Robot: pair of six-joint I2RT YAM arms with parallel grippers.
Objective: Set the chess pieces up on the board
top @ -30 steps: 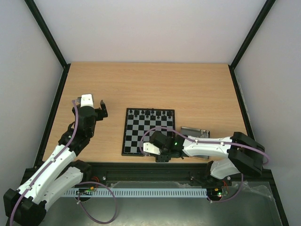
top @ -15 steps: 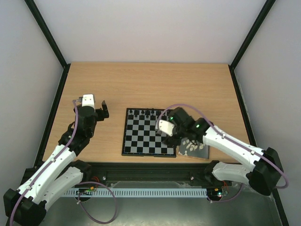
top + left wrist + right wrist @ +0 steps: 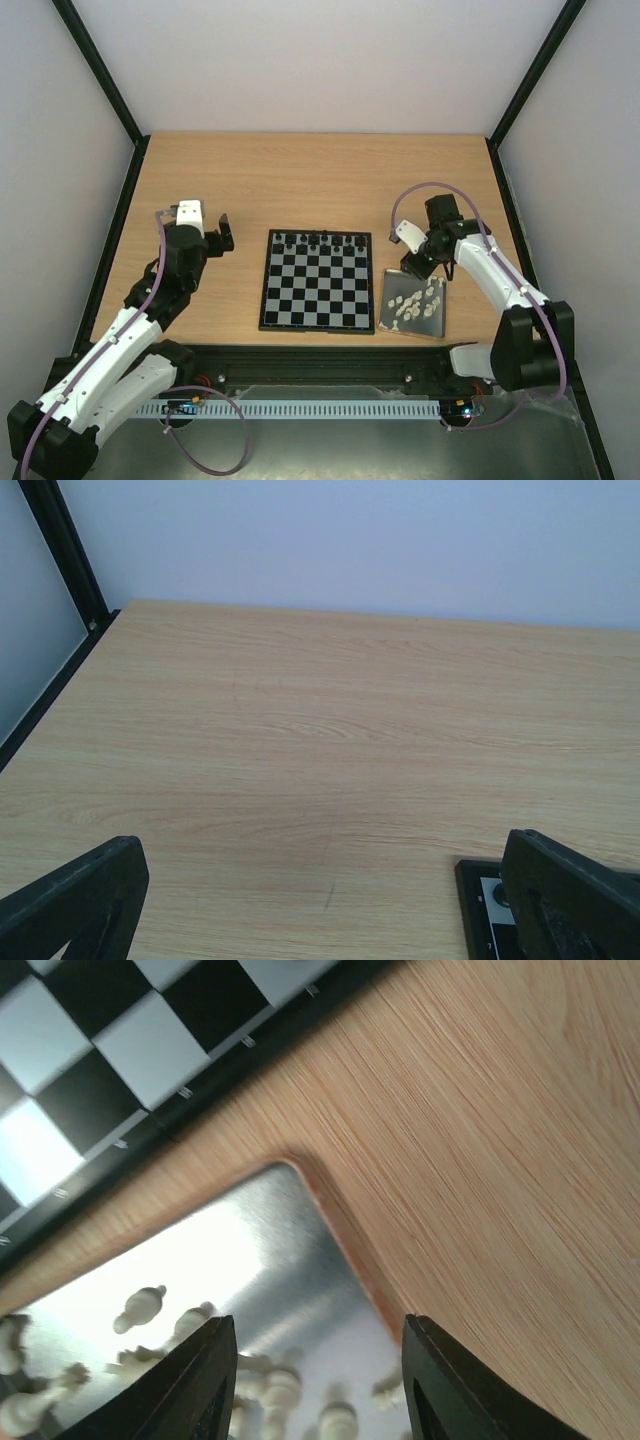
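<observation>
The board (image 3: 317, 280) lies at the table's middle, with small black figures along its far row (image 3: 318, 240). Several cream-white chess pieces (image 3: 415, 303) lie loose on a shiny metal tray (image 3: 398, 285) right of the board. My right gripper (image 3: 415, 262) hangs over the tray's far end. In the right wrist view its jaws (image 3: 320, 1380) stand apart above the chess pieces (image 3: 140, 1305), with nothing between them. The board's edge (image 3: 120, 1040) shows beyond the tray (image 3: 250, 1230). My left gripper (image 3: 215, 232) is open over bare wood left of the board (image 3: 478, 900).
Black frame posts and rails run along the table's left and right edges. White walls enclose the back and sides. Bare wood lies behind the board and to its left.
The right arm has swung from the board's near right corner to the tray's far end, and its jaws have drawn somewhat closer. The left arm has stayed put.
</observation>
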